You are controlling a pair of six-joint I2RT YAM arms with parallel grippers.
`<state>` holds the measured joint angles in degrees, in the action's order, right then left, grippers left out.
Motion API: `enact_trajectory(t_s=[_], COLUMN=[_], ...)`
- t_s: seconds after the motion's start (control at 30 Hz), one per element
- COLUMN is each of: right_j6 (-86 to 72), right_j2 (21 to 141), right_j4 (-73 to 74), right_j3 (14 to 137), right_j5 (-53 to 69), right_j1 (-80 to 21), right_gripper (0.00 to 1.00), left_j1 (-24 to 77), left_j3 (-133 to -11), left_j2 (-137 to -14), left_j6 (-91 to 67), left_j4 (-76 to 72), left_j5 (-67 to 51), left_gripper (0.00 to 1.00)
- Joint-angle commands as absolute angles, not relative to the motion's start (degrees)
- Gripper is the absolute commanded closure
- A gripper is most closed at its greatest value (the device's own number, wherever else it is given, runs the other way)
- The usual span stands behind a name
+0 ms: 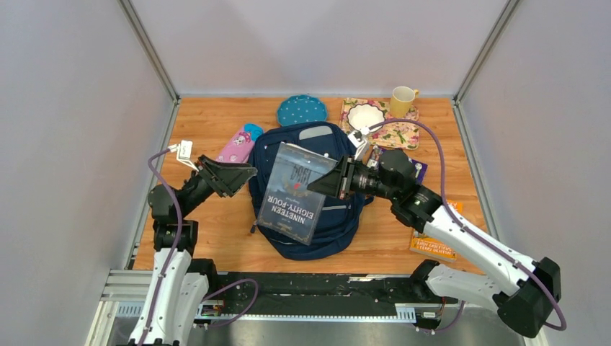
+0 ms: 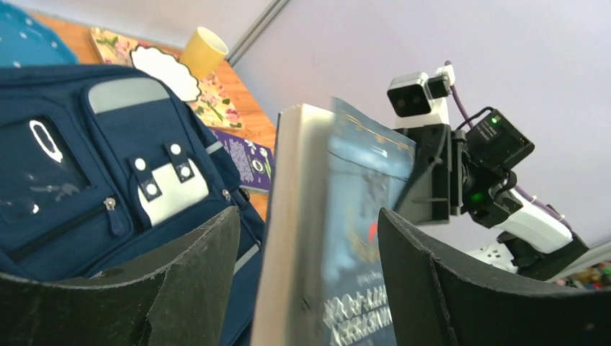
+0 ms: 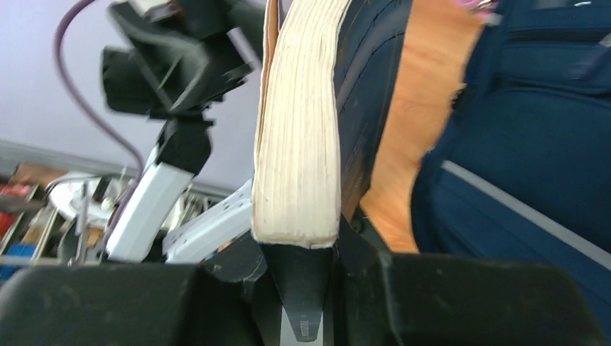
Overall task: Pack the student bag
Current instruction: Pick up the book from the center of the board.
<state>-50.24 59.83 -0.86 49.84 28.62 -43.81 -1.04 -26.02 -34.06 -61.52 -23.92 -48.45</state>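
The student bag (image 1: 339,220), a navy backpack, lies flat in the middle of the table. Above it a dark paperback book (image 1: 295,191) titled Nineteen Eighty-Four hangs tilted. My right gripper (image 1: 337,180) is shut on the book's right edge, and the pale page block (image 3: 299,144) rises from between its fingers (image 3: 302,245). My left gripper (image 1: 243,175) stands open at the book's left edge. In the left wrist view the book (image 2: 339,216) stands beyond the spread fingers (image 2: 308,216), its cover partly hidden by the right-hand one. The bag's front pockets (image 2: 72,187) lie below.
A pink pencil case (image 1: 236,146) lies left of the bag and a teal dotted pouch (image 1: 302,109) behind it. At the back right a floral mat (image 1: 395,133) carries a white bowl (image 1: 366,115) and a yellow mug (image 1: 402,101). An orange book (image 1: 434,246) lies front right.
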Motion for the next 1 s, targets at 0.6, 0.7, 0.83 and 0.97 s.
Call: enact_trajectory(t_s=[0.6, 0.7, 0.83, 0.97], right_j6=[-55.7, -55.0, -55.9, -57.9], right_j2=[60.3, 58.6, 58.5, 59.1], right_j4=[-14.4, -15.6, -21.5, -27.2], right_j3=[52.7, 51.8, 49.9, 49.9], right_j5=[38.1, 40.2, 43.2, 47.3], right_j1=[-43.2, -43.2, -43.2, -43.0], right_gripper=[1.0, 1.0, 1.0, 1.0], left_j1=[16.0, 16.0, 16.0, 16.0], left_j3=[-29.7, -28.6, -26.9, -25.9], left_j2=[-42.5, -42.4, -42.8, -44.2], left_j6=[-43.8, -44.8, -50.6, -56.5], left_j4=[-13.0, -16.3, -25.1, -36.2], left_j5=[-43.3, -43.1, -46.3, -50.1], left_gripper=[0.22, 0.22, 0.21, 0.21])
